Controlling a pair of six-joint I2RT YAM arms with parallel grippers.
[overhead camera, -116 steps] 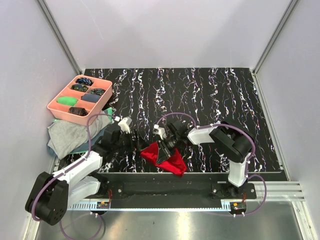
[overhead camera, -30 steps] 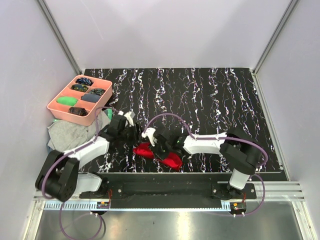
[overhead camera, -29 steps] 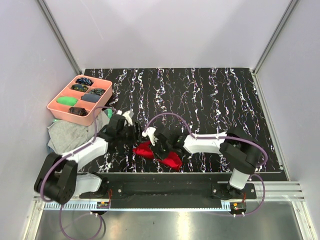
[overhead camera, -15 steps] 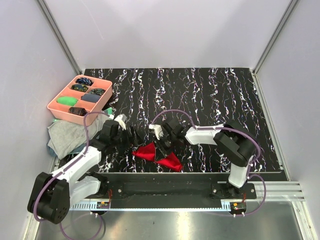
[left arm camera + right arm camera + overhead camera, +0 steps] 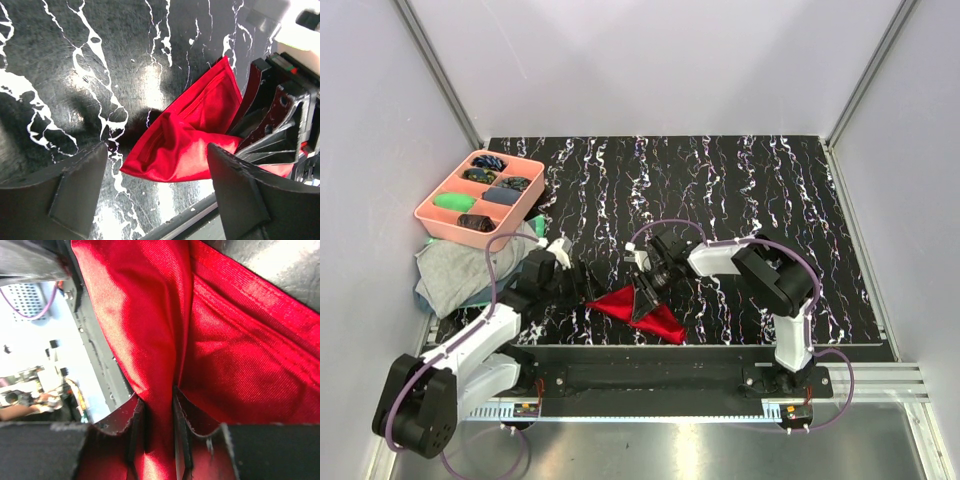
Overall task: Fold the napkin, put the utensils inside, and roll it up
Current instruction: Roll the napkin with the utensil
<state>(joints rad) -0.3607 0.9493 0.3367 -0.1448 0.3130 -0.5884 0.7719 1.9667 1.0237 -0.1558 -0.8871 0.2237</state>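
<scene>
The bright red napkin (image 5: 642, 306) lies bunched in a rough triangle near the table's front edge. My right gripper (image 5: 646, 288) is shut on a fold of it; in the right wrist view the cloth (image 5: 235, 340) runs pinched between the two pads (image 5: 159, 407). My left gripper (image 5: 586, 283) stands open just left of the napkin. In the left wrist view the napkin (image 5: 192, 137) lies ahead, between the spread fingers (image 5: 80, 190) of the left gripper (image 5: 156, 148), untouched. The utensils are out of view.
A pink compartment tray (image 5: 438, 221) stands at the left edge of the table. A pile of grey, green and blue cloths (image 5: 455, 272) lies beside it, behind my left arm. The table's front edge (image 5: 720, 347) runs just below the napkin.
My left gripper has opened and drawn back to the left, away from the napkin. My right gripper has shifted slightly left, pulling the cloth with it.
</scene>
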